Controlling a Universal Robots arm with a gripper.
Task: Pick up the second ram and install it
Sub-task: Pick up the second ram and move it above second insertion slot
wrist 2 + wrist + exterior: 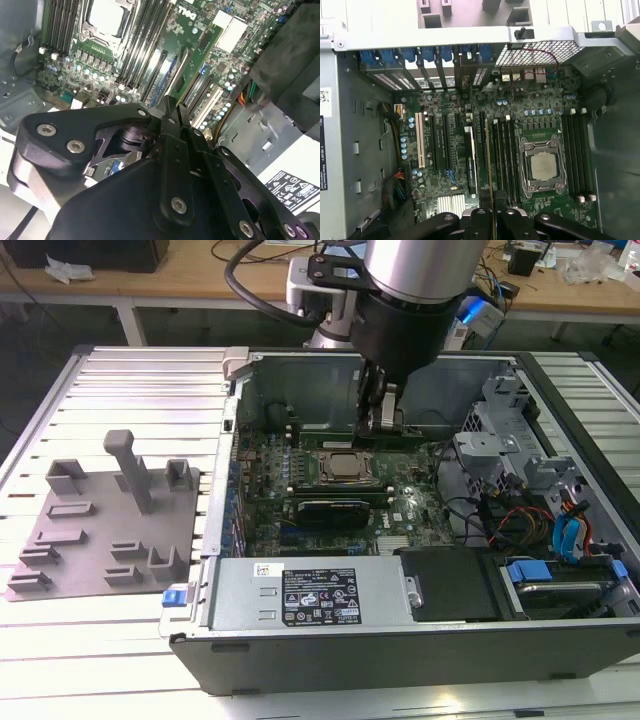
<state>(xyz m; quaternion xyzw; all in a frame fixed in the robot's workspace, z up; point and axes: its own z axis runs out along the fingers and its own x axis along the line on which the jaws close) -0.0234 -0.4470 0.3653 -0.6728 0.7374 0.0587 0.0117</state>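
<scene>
Jaws clamped on the ram (488, 170), held edge-on just above the slots (506, 160) beside the processor (543, 166); judged risk: any skew or notch mismatch under pressing could bend it or jam a clip.

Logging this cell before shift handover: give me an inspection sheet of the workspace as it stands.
Surface: slatted table carrying an open case.
Job's things: ram edge-on in the gripper, over the slots beside the CPU; whether seated cannot be told.
Clutter: grey fixture on the table, at the exterior view's left of the case.
Grippers: gripper shut on the ram.
Cables: coloured wires inside the case; black hose on the arm.
Surroundings: wooden bench behind.
</scene>
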